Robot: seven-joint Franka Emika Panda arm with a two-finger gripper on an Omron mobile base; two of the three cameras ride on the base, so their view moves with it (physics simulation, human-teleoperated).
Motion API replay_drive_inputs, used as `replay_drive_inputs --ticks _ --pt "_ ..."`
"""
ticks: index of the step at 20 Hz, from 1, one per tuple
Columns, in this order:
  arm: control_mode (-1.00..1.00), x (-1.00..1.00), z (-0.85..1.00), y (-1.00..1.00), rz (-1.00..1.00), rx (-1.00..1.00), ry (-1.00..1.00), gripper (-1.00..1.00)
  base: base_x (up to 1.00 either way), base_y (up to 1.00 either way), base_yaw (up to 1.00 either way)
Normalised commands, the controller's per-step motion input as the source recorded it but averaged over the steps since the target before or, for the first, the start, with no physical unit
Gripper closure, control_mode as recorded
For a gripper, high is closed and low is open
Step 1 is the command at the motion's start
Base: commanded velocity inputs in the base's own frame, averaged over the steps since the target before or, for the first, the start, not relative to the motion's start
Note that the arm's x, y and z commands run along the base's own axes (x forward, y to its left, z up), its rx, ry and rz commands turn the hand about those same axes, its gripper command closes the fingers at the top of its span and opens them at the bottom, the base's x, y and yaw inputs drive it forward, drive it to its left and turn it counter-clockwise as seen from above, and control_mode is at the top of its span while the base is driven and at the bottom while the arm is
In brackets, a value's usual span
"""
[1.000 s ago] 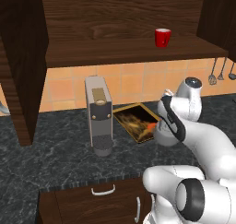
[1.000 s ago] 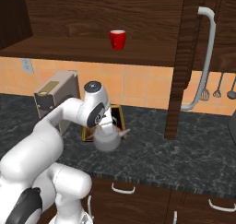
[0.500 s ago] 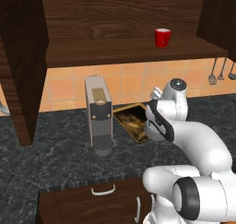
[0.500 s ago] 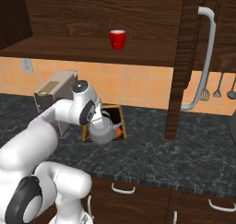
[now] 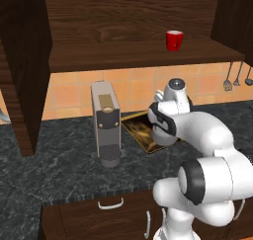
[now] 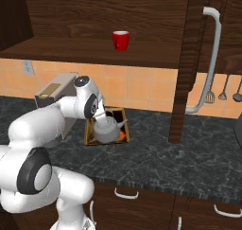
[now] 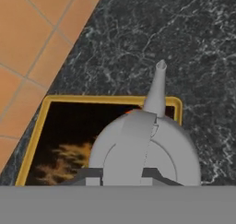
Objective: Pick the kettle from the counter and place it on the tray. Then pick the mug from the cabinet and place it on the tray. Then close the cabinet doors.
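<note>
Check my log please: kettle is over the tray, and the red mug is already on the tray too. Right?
Not quite. The mug stands on the cabinet shelf, as the right base view shows. The kettle is over the tray, as you said.

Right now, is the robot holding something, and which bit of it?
Probably the small squat grey metal kettle, over the gold-rimmed tray. The tool sits at its top, where the handle is, but the grip itself is hidden.

The kettle (image 6: 108,130) sits over the tray (image 6: 90,133) on the counter (image 6: 156,153), right of the coffee machine (image 5: 105,123), with the mug (image 6: 121,40) on the cabinet (image 6: 71,48) shelf above.
</note>
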Motion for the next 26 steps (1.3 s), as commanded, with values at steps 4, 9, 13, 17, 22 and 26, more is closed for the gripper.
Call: replay_drive_inputs --ticks 4,9,13,17,22,26 --pt "-1.0 0.44 0.0 0.1 0.0 0.0 0.01 1.0 0.0 0.0 0.0" --pt "-1.0 0.38 -0.04 0.23 0.0 0.0 0.0 1.0 0.0 0.0 0.0" --pt "-1.0 0.41 -0.02 0.26 0.0 0.0 0.0 1.0 0.0 0.0 0.0" --pt "-1.0 0.39 0.0 0.22 0.0 0.0 0.0 1.0 0.0 0.0 0.0" --pt "-1.0 0.34 -0.02 0.24 0.0 0.0 0.0 1.0 0.0 0.0 0.0" --pt "-1.0 0.29 -0.02 0.07 0.0 0.0 -0.03 1.0 0.0 0.0 0.0"
